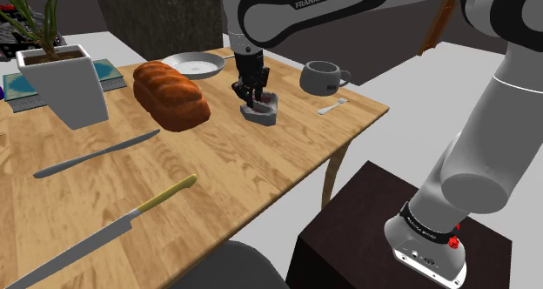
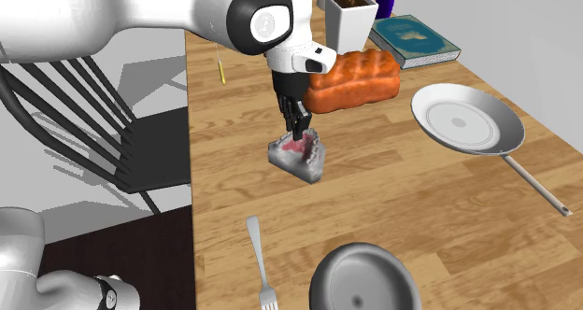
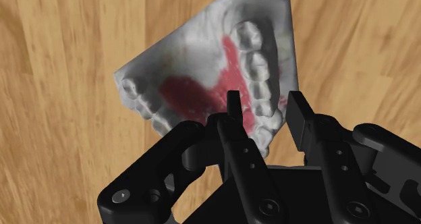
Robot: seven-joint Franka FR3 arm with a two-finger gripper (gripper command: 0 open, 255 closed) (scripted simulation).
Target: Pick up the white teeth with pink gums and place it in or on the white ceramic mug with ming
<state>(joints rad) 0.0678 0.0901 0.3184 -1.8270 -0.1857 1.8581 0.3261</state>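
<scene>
The teeth model [image 1: 262,114], greyish-white with a pink-red palate [image 3: 195,94], rests on the wooden table [image 1: 261,170] near its middle. My black gripper [image 3: 264,104] comes down on it from above. One finger sits inside the tooth row and the other outside, but neither presses against that ridge yet. The same position shows in the second exterior view, with the gripper [image 2: 301,135] over the model [image 2: 299,157]. The pale grey mug [image 1: 324,77] stands upright to the shoulder view's right of the model, its mouth open [image 2: 364,280].
A fork [image 1: 331,107] lies between mug and table edge. A bread loaf [image 1: 170,94], a shallow pan [image 1: 196,65], a white plant pot [image 1: 65,83] and two knives [image 1: 96,153] lie to the shoulder view's left. A dark chair [image 2: 112,140] stands beside the table.
</scene>
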